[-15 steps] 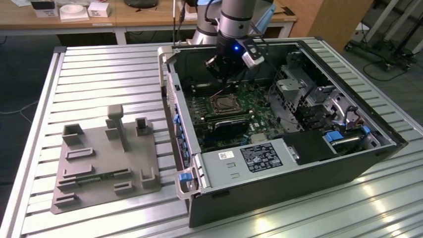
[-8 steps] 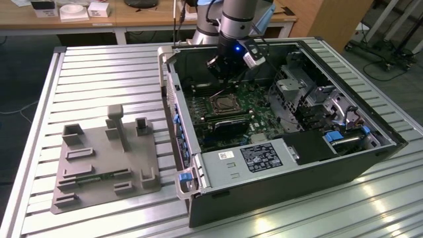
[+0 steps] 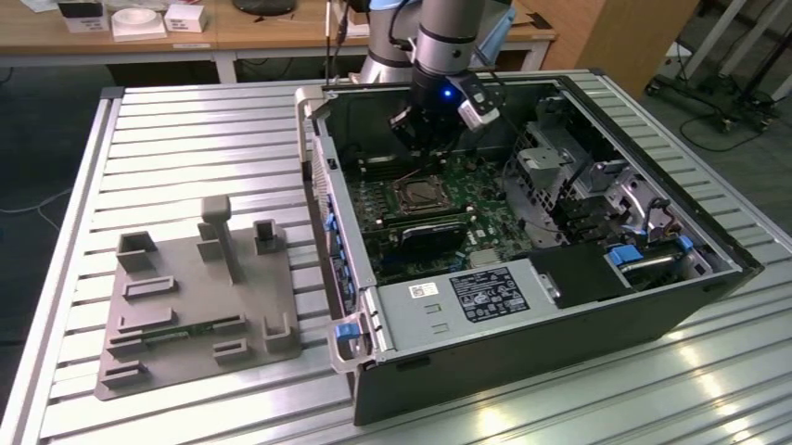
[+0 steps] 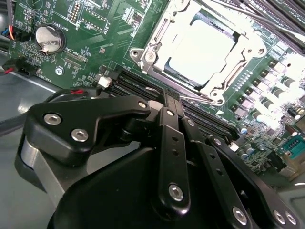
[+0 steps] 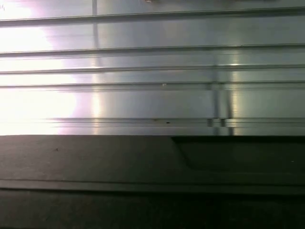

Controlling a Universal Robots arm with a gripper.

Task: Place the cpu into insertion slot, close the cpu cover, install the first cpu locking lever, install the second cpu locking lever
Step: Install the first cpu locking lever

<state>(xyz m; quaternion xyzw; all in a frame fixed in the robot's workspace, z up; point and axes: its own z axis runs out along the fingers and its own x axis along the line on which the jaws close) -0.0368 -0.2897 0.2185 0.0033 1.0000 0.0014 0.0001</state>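
**A:** Where's the claw?

**B:** The black, jointed-metal claw (image 4: 172,95) has its fingers drawn together with nothing between them (the second wrist view shows this best). In the exterior view it (image 3: 427,141) hangs inside the open case, above the board.

**A:** What's nearest to it?

**B:** Long narrow black memory slots (image 4: 138,87) run just past its tips. Beyond them lies the small flat square cpu with its silvery metal top (image 4: 202,50), seated in the square insertion slot (image 4: 177,75). A dark edge of the slot shows beside the chip. The thin silvery square-framed cpu cover (image 4: 159,33) lies down around the chip.

**A:** And the levers?

**B:** A thin wire rod (image 4: 195,98) runs along the frame's side nearest the claw. I can't tell whether it is latched.

**A:** Farther out?

**B:** The green circuit board (image 4: 95,47) carries a round silvery coin battery (image 4: 49,39). The black metal computer case (image 3: 532,357) lies open on the ribbed aluminium surface (image 3: 185,130). Close beside it, toward the exterior view's left, sits a grey moulded fixture plate with upright blocks (image 3: 185,315).
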